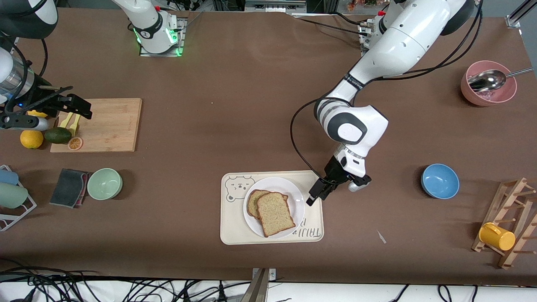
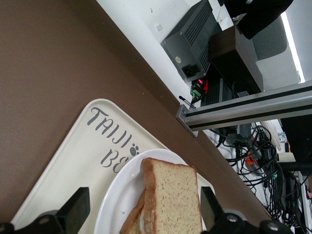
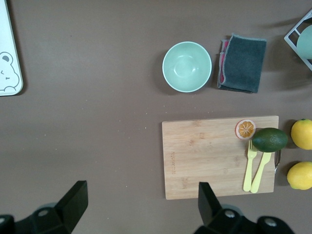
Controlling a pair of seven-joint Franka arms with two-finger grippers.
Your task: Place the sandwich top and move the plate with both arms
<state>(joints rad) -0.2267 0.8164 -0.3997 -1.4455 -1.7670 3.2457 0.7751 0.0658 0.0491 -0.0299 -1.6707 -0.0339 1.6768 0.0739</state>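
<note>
The sandwich top (image 1: 275, 214) lies flat on the plate (image 1: 296, 197), overlapping a second slice (image 1: 254, 201) underneath, so the placing part looks done to me. It's tan speckled bread with a brown crust; the plate is smooth round white, sitting on the cream bear-print tray (image 1: 230, 230). The left gripper (image 1: 317, 193) hovers over the plate's rim, fingers spread and empty, probably lining up a grab. The right gripper (image 1: 73, 110) waits over the wooden cutting board (image 1: 113, 126), also spread.

Left tool (image 1: 319, 193) spread over tray (image 1: 235, 235) edge beside plate (image 1: 293, 197); bare table toward blue bowl (image 1: 439, 180)
</note>
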